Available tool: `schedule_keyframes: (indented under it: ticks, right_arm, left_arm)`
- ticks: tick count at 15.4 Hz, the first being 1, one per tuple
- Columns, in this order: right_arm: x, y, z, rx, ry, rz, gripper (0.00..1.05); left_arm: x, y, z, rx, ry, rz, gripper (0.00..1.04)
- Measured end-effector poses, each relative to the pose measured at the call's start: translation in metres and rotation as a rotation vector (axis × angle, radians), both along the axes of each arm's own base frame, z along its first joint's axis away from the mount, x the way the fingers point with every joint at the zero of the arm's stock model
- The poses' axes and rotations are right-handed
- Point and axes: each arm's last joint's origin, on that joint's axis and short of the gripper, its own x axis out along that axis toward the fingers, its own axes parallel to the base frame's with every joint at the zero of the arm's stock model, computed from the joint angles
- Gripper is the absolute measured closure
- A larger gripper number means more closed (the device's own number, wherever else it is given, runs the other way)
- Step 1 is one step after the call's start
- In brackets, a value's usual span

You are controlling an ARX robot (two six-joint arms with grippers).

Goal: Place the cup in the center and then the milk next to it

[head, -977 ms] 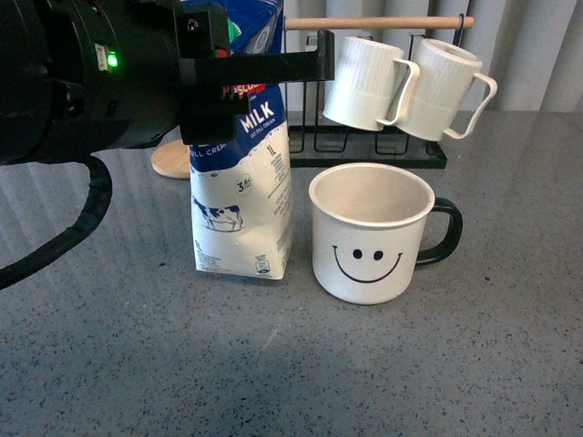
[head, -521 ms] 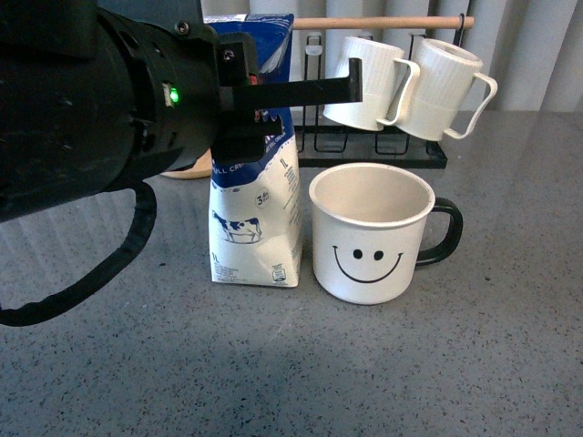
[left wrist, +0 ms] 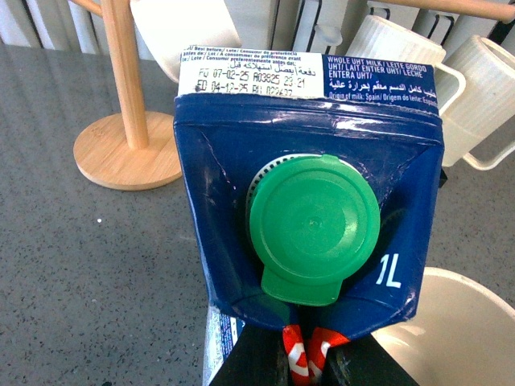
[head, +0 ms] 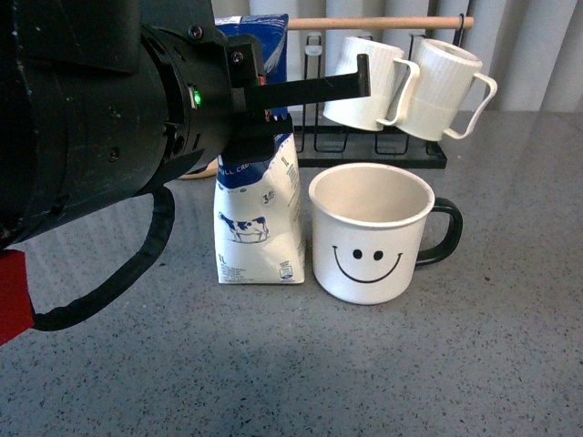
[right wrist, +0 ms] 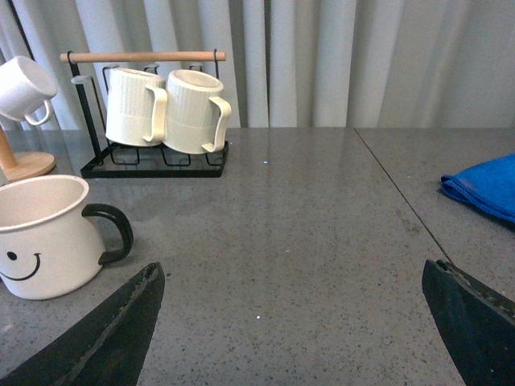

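Milk carton [head: 262, 228], blue and white with a green cap [left wrist: 314, 221], stands upright between the fingers of my left gripper [left wrist: 302, 366]. They pinch its upper part just under the cap, high enough to steady it against tipping. Its base looks down on the grey table [head: 437, 364], though I cannot tell whether it bears full weight. Just past my left fingers, toward my right arm, sits the smiley cup [head: 369, 232], close beside the carton with its handle turned away. I judge the cup placed and the milk set beside it, awaiting release. My right gripper [right wrist: 294, 338] hangs with fingers spread wide, empty, apart from the cup.
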Motion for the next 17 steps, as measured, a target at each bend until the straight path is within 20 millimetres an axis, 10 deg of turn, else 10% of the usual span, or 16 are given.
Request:
schedule_keyframes:
  ticks: [10, 15, 17]
  right_arm:
    - [0.000, 0.000, 0.000, 0.000, 0.000, 0.000, 0.07]
    - [0.000, 0.000, 0.000, 0.000, 0.000, 0.000, 0.07]
    - [0.000, 0.000, 0.000, 0.000, 0.000, 0.000, 0.07]
  left_arm:
    - [-0.011, 0.000, 0.023, -0.040, -0.057, -0.023, 0.05]
    - [-0.020, 0.028, 0.064, -0.071, -0.172, -0.079, 0.07]
    - [-0.034, 0.076, 0.083, -0.047, -0.267, -0.127, 0.07]
